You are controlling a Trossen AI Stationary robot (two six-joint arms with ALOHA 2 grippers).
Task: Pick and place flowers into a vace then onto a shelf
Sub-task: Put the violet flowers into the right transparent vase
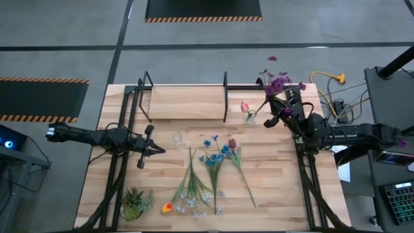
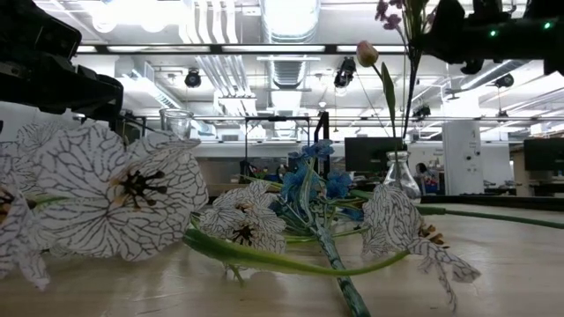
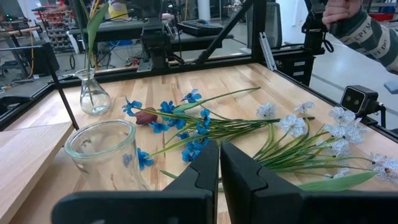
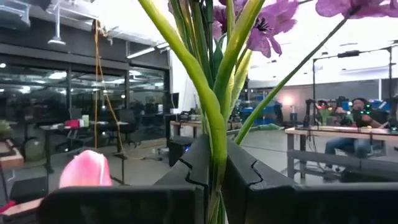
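Wooden desk: loose flowers lie mid-desk, near the shelf. Right end effector clamps purple flower stems above the glass vase. Left end effector, fingers nearly together, empty. Stems likely light, springy; grip mid-stem.

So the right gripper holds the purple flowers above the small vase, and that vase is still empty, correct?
Not empty: the small vase already holds a pink tulip, as the high view shows. The right gripper does grip the purple flowers above it.
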